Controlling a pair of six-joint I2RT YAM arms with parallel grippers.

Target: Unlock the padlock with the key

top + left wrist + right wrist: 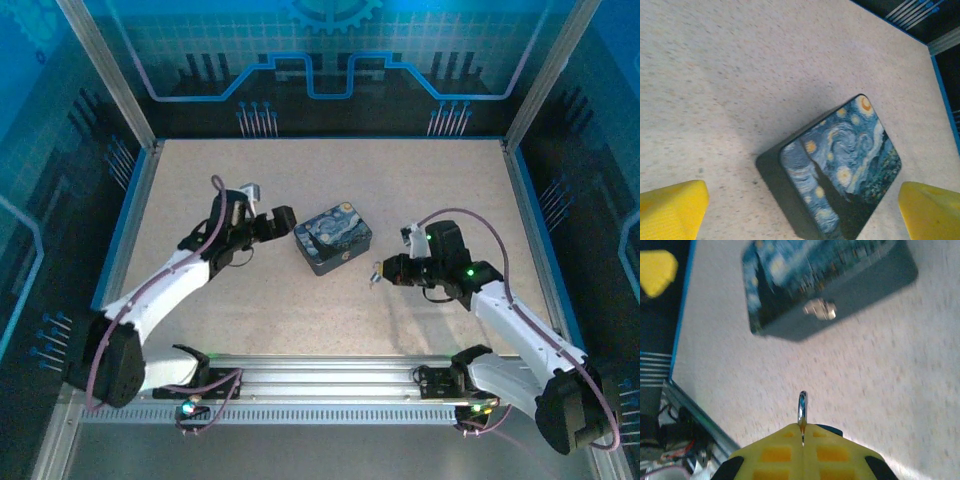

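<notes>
Two grippers flank your tin [333, 240]. The left gripper [275, 225] is spread wide just left of it. You see the clasp [820, 309], blurred, on its side wall. The right gripper [802, 427], right of the tin, is clenched on the padlock [802, 407].

In the right wrist view, the padlock's thin silvery metal shackle [802, 409] stands upright at lower centre; the small silvery clasp [820, 309], blurred, sits upper centre.

Middle: the tin [333, 240] is the lone obstacle on the surface [420, 180].
Left flank: the left gripper [278, 224] is just beside the tin, fingers spread.
Right flank: a bare strip lies between the tin and the padlock [802, 407], which is pinched in the right gripper [372, 272].
Far half: open.
</notes>
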